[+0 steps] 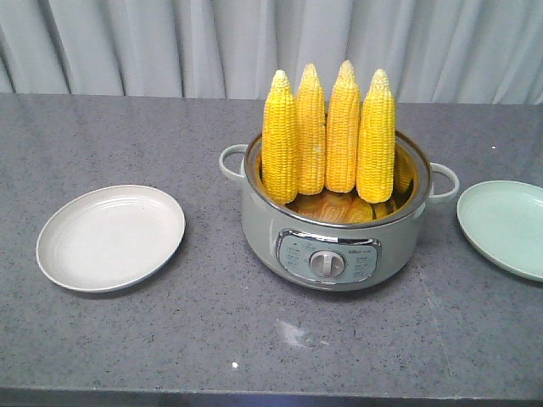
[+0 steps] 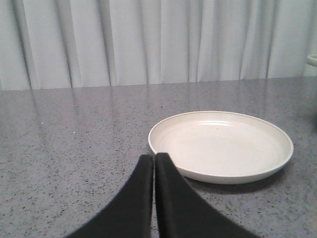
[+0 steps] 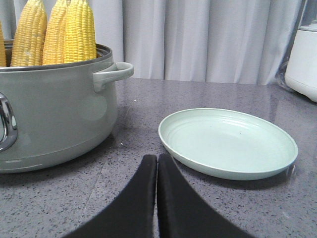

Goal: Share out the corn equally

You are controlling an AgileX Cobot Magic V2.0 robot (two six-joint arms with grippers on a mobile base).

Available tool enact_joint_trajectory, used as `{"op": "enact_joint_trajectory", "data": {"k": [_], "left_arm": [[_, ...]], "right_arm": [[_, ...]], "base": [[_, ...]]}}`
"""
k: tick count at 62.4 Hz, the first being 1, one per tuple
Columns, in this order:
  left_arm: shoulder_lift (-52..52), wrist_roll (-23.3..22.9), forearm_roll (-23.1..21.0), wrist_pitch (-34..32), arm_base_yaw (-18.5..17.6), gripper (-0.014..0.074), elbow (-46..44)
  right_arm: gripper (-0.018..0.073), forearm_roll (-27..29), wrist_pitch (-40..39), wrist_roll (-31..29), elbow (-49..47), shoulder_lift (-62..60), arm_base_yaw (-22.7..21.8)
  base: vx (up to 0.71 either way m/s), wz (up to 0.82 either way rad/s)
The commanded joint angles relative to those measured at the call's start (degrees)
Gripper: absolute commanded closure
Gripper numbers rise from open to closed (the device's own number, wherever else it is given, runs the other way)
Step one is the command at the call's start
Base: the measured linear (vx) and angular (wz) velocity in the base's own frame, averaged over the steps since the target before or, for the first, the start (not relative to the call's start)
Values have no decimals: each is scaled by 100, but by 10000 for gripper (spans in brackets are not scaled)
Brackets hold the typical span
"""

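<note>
4 corn cobs (image 1: 327, 127) stood upright in the pot (image 1: 271, 229), between cream plate (image 1: 110, 237) and green plate (image 1: 505, 225). left gripper (image 2: 154, 163) and right gripper (image 3: 157, 166) had fingers pressed together; lifting 1 might topple neighbours.

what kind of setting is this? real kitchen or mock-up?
Probably a staged kitchen counter, not a lived-in one: a grey speckled countertop, an electric pot with a control dial holding four upright corn cobs, a cream plate and a green plate flanking it, and a plain curtain as backdrop.
</note>
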Motion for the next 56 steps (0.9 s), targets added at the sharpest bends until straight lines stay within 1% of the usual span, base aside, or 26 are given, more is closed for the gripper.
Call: {"op": "enact_joint_trajectory", "data": {"k": [1, 56], "left_arm": [[-99, -62, -12, -420, -10, 603, 15], [-99, -62, -12, -420, -10, 603, 15]], "right_arm": [[564, -27, -445, -3, 45, -39, -27], [564, -27, -445, -3, 45, -39, -27]], "base": [[0, 1], [0, 0]]}}
